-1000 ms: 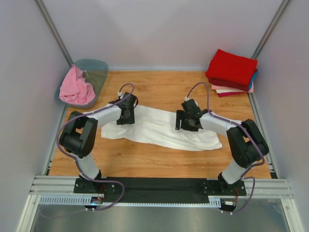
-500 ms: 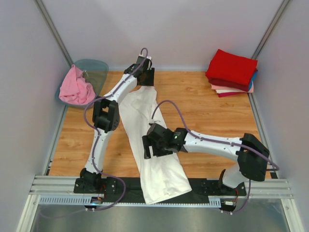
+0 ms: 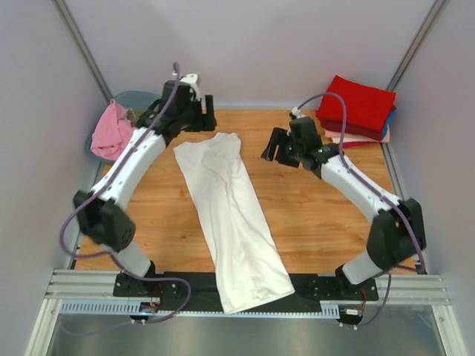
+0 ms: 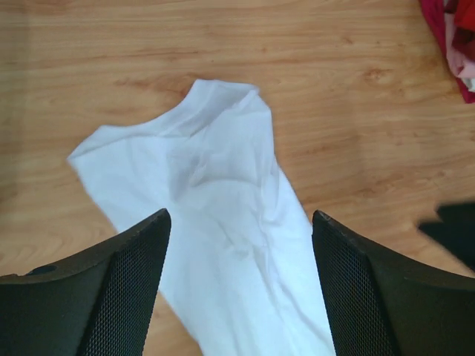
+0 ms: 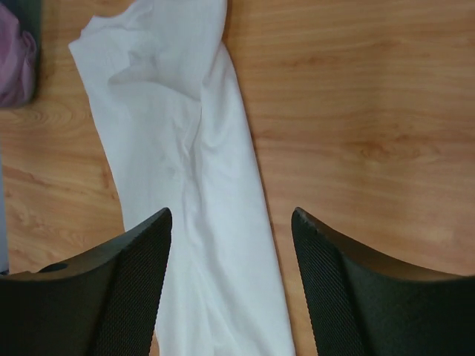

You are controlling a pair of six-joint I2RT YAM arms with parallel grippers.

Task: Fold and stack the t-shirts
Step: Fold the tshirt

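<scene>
left tool point(image 4: 239, 216): jaws wide apart, nothing held | right tool point(image 5: 230, 213): same | arms: both stretched forward, tools aloft

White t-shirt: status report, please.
Left gripper open, empty; right gripper open, empty. White t-shirt laid lengthwise, unheld, near end draped over the base plate. Nothing in the way.

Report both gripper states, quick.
Left gripper: open, holding nothing.
Right gripper: open, holding nothing.
The white t-shirt lies loose on the table.
</scene>
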